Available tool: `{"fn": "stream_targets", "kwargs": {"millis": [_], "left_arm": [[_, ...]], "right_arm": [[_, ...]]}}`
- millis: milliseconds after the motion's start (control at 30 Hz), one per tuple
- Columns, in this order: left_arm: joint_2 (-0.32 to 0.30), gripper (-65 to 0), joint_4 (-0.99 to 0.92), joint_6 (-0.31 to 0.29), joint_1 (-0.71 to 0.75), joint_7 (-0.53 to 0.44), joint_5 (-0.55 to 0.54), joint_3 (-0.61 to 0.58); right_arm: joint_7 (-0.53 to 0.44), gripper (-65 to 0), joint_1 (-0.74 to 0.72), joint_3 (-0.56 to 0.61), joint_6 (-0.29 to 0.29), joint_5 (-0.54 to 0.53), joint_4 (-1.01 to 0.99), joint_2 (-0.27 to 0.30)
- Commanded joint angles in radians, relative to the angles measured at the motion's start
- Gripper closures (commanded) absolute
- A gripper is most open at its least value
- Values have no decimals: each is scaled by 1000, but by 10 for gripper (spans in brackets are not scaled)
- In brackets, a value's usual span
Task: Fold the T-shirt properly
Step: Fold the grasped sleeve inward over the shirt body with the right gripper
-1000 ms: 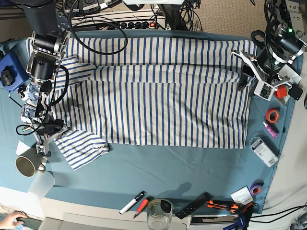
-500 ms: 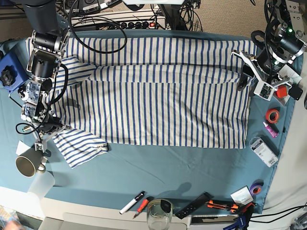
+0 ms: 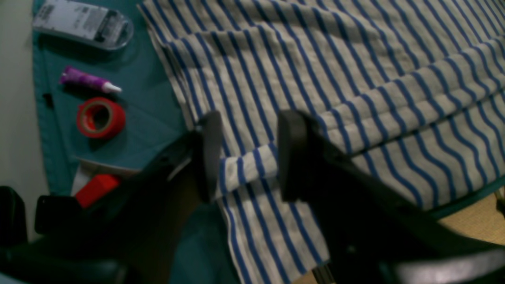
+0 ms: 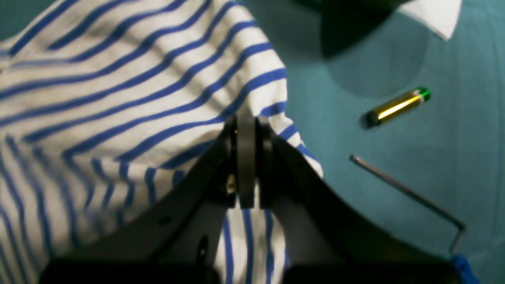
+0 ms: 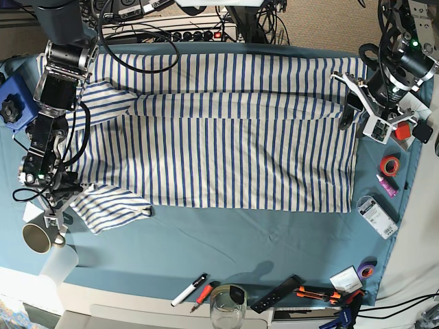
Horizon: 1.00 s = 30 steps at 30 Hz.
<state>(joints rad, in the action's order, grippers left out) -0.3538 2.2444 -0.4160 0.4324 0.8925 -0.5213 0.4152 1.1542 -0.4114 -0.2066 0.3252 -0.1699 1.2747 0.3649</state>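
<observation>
The T-shirt (image 5: pixel 226 130) lies spread across the teal table cloth (image 5: pixel 226 240), covering most of its far half, with one long fold running side to side just below the far hem. We see its near sleeve (image 5: pixel 110 205) lifted and bunched at the base view's left edge, where our right gripper (image 4: pixel 245 157) has its jaws pressed together on the sleeve's hem. At the opposite end our left gripper (image 3: pixel 244 154) hovers over the shirt's side edge with its jaws spread apart, a small rolled ridge of striped cloth sitting between them; we cannot tell whether the pads touch it.

Clutter rings the shirt. Beside the right gripper stand a mug (image 5: pixel 36 236) and a blue box (image 5: pixel 14 103), with a battery (image 4: pixel 396 107) and a hex key (image 4: pixel 410 197) lying loose on the cloth near the sleeve. Beside the left gripper we see a clear plastic case (image 3: pixel 83 23), a red tape roll (image 3: pixel 100 117) and a small purple tube (image 3: pixel 88 81), all just off the shirt's edge. Along the near table edge sit a glass jar (image 5: pixel 228 305), a white marker (image 5: pixel 188 290), a red pen (image 5: pixel 202 296) and a purple tape roll (image 5: pixel 367 269).

The broad bare strip of cloth between the shirt's near edge and those tools gives us open room.
</observation>
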Motion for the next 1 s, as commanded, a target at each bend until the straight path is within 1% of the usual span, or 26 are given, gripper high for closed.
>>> {"fn": "stream_targets", "kwargs": {"millis": [0,100,133,200,267,300,367,467,533,633,700,767,900,967], "left_arm": [[-8,-245,15,3,-3,-24,-11,6],[-6,-245,15,3,-3,-26,-11,6],[-6,-245,15,3,-3,-27,-11,6],[-6,-245,15,3,-3,-27,-11,6],[-6,-245,15,3,-3,-29,-11,6],[-5,-245,15,3,-3,-29,-11,6],[0,-245,15,3,-3,-30,-11,6],[19,-245,15,3,-4,-31,-11,6],[37,-245,15,3,-3,-47,-11,6],[65,-245,15,3,-3,-56,-11,6],[77,-245,15,3,-3,-55,-11,6],[80,-245,15,3,-3,-55,-11,6],[79,-245,15,3,-3,-55,-11,6],[80,-245,15,3,-3,-54,-11,6]], "right_arm": [[13,0,-26,-3,18,-35,33,18],[105,0,-26,-3,64,-129,46,18],[133,0,-26,-3,87,-172,46,18],[202,0,-24,-3,136,-277,46,18],[242,0,-7,-3,178,-395,47,24],[242,0,7,-3,192,-449,48,32],[242,0,40,-3,219,-518,48,48],[242,0,106,-4,229,-565,68,81],[242,0,161,-5,245,-612,117,107],[242,0,254,-5,296,-719,225,150],[242,0,296,-5,303,-747,285,166],[242,0,313,-5,308,-728,321,166],[242,0,308,-5,311,-762,342,164],[242,0,309,-5,314,-760,347,164]]}}
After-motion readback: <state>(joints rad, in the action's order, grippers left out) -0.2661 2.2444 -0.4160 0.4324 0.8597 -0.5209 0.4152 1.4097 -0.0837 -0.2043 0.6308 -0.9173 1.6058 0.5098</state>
